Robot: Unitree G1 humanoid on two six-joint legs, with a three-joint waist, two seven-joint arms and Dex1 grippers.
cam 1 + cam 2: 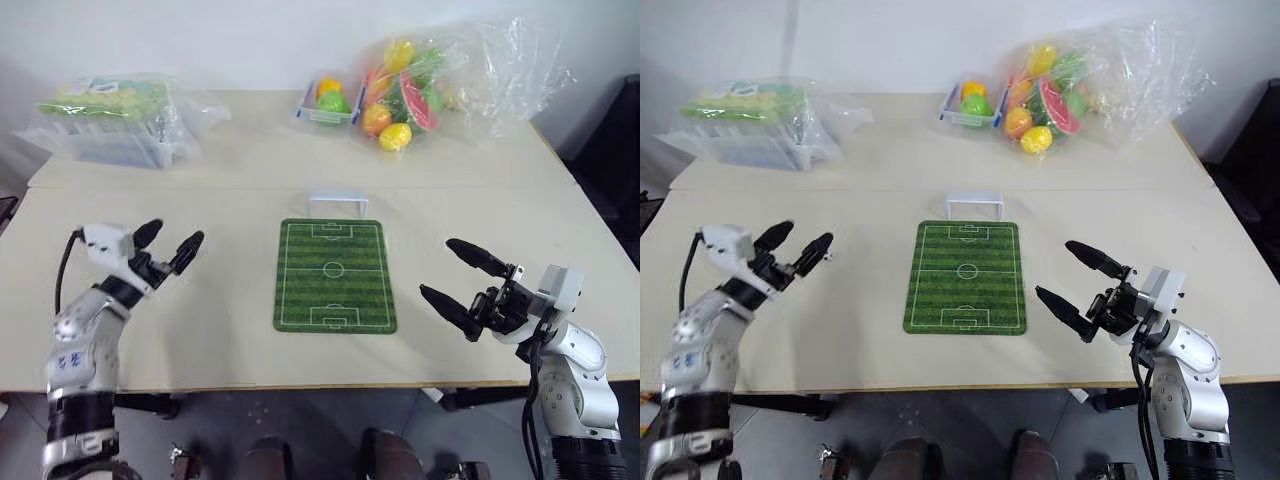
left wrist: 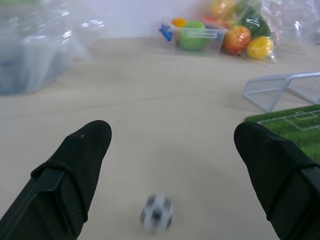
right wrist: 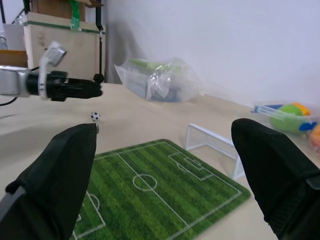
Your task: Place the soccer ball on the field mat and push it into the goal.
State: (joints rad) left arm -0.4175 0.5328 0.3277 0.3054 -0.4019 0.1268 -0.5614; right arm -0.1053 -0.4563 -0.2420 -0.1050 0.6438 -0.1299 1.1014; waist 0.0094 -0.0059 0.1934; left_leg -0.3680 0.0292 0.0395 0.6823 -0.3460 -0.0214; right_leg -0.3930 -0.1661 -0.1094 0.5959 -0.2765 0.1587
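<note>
Soccer ball lies loose on the surface between the wide-apart left jaws. Closure should be centred, gentle. Right jaws also apart, empty.

Green striped field mat with white lines, white goal, black-patched white soccer ball

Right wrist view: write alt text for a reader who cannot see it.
A green field mat lies on a table with a white goal at its far end. Beyond it, the soccer ball sits below the left gripper.
</note>
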